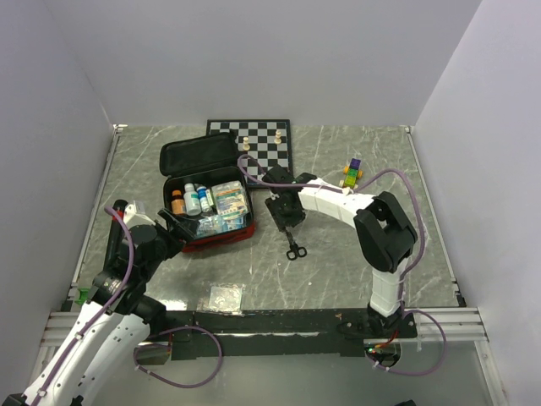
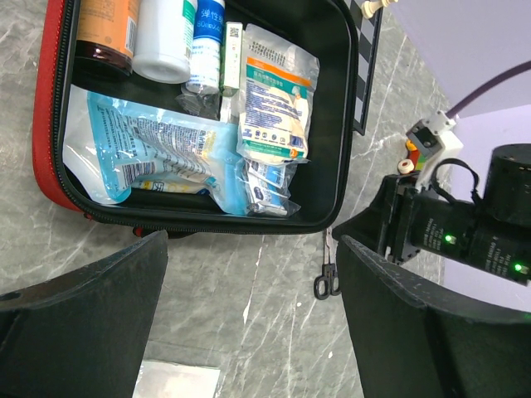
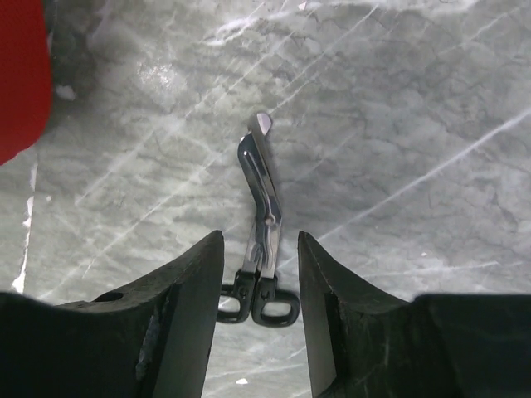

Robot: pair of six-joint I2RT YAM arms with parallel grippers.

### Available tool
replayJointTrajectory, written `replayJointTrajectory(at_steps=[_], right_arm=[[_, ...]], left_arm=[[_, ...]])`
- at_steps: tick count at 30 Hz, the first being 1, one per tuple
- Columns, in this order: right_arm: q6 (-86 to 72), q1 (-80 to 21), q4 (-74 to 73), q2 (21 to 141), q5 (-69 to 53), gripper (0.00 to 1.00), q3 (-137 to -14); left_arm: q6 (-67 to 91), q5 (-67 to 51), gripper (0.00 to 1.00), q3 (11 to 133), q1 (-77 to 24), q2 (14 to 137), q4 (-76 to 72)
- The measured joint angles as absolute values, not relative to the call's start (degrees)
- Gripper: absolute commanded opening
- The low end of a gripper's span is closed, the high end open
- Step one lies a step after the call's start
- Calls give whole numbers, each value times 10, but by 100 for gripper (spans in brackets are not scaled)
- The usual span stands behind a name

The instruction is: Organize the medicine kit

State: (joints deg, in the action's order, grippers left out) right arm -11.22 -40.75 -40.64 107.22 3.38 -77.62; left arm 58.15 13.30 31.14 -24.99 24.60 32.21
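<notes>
Grey marble counter [image 1: 338,271], and nearest our bases a small clear packet [image 1: 226,296] lies loose, so we reckon it's waiting its turn. Our left hand [image 2: 253,249] hovers wide open with nothing in it, just off the kit's near edge, probably ready to steady it. Right hand [image 3: 260,239] is spread over the scissors [image 3: 264,211] lying flat, a finger either side, not gripping. Medicine kit [image 1: 199,156] sits open mid-left, bottles [image 2: 166,41] and pouches [image 2: 274,91] inside, chessboard [image 1: 254,144] right behind it.
</notes>
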Motion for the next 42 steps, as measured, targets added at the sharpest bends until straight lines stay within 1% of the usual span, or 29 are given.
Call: replayJointTrajectory(at_steps=[12,25,35,42], right_arm=[[-111,-407,-406,1105,34,48,-780],[-111,-406,-395,1118,25,40,-775],[-116,-404,-375,1112,25,25,-760],[-121,-402,-360,1103,25,11,-745]], left_arm=[[581,133,87,311,-250,246,321],[582,133,87,311,-250,246,321],[582,133,87,311,-250,246,321],[582,133,87,311,-250,246,320]])
